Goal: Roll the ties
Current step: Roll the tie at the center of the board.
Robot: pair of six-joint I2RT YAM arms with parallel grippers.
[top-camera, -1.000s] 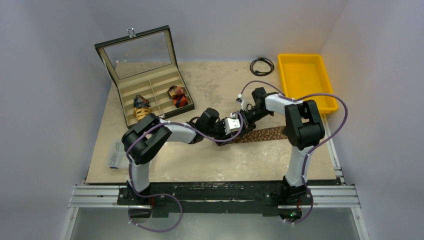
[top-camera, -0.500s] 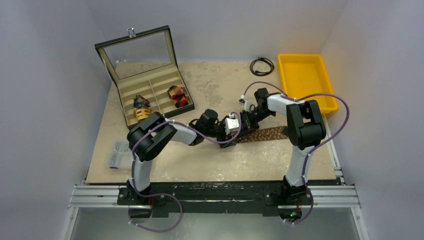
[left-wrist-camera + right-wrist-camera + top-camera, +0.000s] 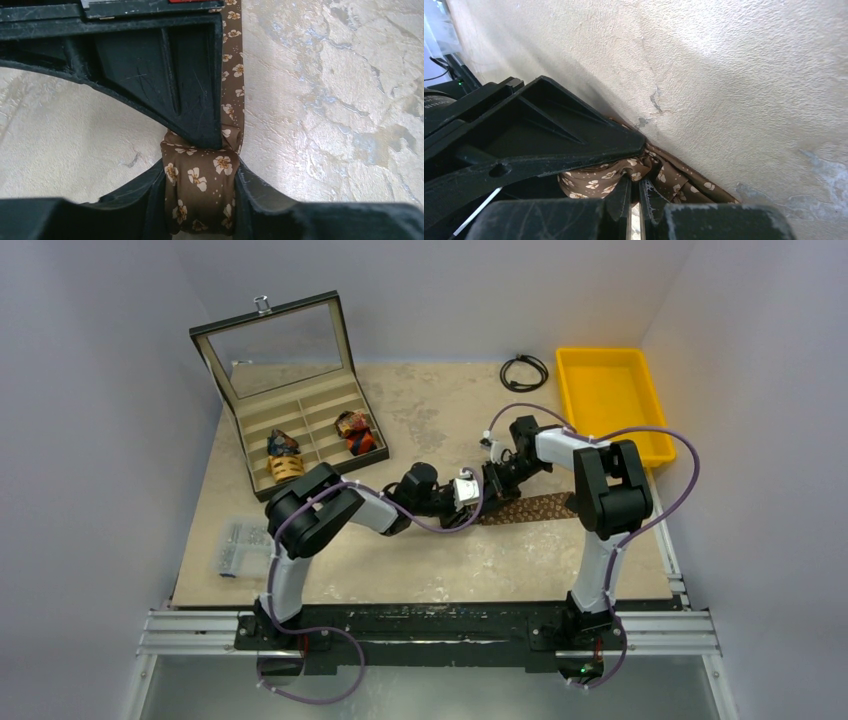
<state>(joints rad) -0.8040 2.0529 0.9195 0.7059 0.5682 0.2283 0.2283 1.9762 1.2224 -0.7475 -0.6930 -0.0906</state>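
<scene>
Near the middle of the tabletop (image 3: 420,570), close against each other: left gripper (image 3: 200,200) and right gripper (image 3: 635,190), both at the rolled-up end of the brown tie (image 3: 530,508). In the left wrist view, a tight coil of brown cloth with small cream flowers, wedged between the two left fingers (image 3: 270,210) and touching both, so clenched on the coil from either side. Pressed against the far side of that coil, the black tip of the right gripper. In the right wrist view, right fingers (image 3: 616,200) drawn together to a thin slit, tips right at the bunched cloth; cloth caught in that slit or not: cannot tell. Beyond the coil, the unrolled rest of the tie flat on the tabletop, stretched rightward as far as the right arm's upright. At the back left, an open display box (image 3: 300,408) with its glass lid propped up; inside, toward the near end, two rolled ties in the left column, one dark blue patterned and one yellow striped, and two in the right column, one multicoloured patterned and one red-orange and black, all well apart from the arms. At the back right, a yellow bin (image 3: 610,400); just left of it, a black cable loop (image 3: 524,370). Near the left edge, a clear plastic packet (image 3: 235,548).
</scene>
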